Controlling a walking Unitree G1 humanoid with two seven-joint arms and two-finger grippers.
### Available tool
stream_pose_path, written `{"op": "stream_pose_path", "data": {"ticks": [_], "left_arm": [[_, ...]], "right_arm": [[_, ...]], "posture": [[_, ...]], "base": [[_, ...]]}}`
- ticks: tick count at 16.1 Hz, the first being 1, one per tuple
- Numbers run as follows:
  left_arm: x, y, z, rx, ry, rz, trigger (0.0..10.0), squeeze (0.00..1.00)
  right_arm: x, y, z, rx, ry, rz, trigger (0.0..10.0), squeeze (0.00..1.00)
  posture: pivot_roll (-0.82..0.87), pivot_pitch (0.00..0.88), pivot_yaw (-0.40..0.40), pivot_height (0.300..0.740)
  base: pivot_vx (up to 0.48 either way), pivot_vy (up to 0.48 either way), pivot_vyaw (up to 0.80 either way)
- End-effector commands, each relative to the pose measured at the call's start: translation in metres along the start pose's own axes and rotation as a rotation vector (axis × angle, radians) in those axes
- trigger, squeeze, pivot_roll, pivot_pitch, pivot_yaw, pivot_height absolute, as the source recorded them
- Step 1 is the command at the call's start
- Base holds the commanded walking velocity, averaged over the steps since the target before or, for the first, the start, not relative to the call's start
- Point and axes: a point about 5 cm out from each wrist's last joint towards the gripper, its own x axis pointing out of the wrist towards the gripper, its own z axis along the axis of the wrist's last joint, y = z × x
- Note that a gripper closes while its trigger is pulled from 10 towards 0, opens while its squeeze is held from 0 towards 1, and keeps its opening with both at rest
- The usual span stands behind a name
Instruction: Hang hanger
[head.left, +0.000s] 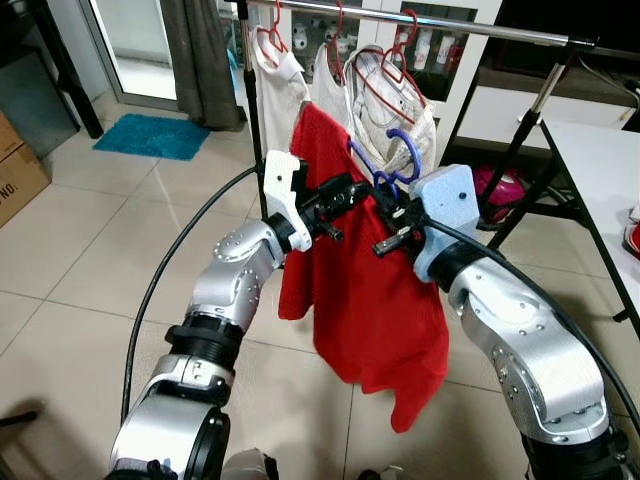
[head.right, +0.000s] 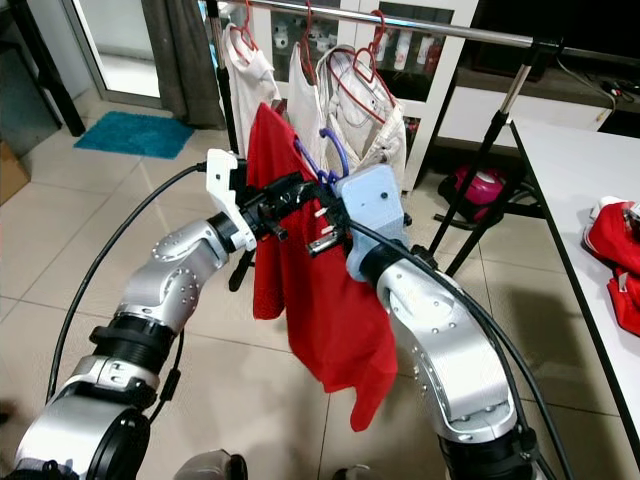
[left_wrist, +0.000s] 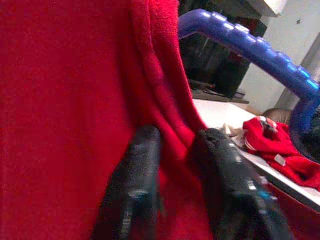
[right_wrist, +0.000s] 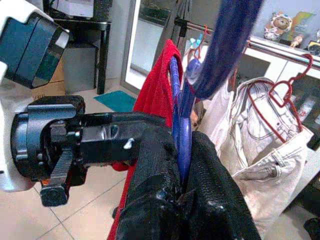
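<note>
Blue hanger (head.left: 392, 160) carries a red shirt (head.left: 360, 300) and is held up between both arms, below and in front of the clothes rail (head.left: 430, 25). Right gripper (right_wrist: 182, 172) has its fingers clamped on the hanger's blue neck; left gripper (left_wrist: 175, 165) pinches a fold of the shirt beside it, fingers narrow

teal mat (head.left: 152, 135) on floor, far left | white table (head.left: 600, 170) right | curtain (head.left: 203, 60) behind rail
</note>
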Motion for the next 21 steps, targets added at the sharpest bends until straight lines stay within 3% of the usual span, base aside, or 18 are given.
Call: {"op": "stream_pose_path", "data": {"ticks": [1, 21], "left_arm": [[0.002, 0.001, 0.004, 0.017, -0.007, 0.003, 0.0, 0.00], [-0.012, -0.001, 0.002, -0.002, -0.080, -0.023, 0.0, 0.00]], "right_arm": [[-0.003, 0.000, 0.010, -0.020, -0.042, -0.012, 0.0, 0.00], [-0.002, -0.009, 0.005, -0.017, -0.013, -0.054, 0.0, 0.00]], "posture": [[0.01, 0.042, 0.012, 0.740], [0.01, 0.033, 0.002, 0.740]], "base": [[0.000, 0.000, 0.00], [0.000, 0.000, 0.00]]}}
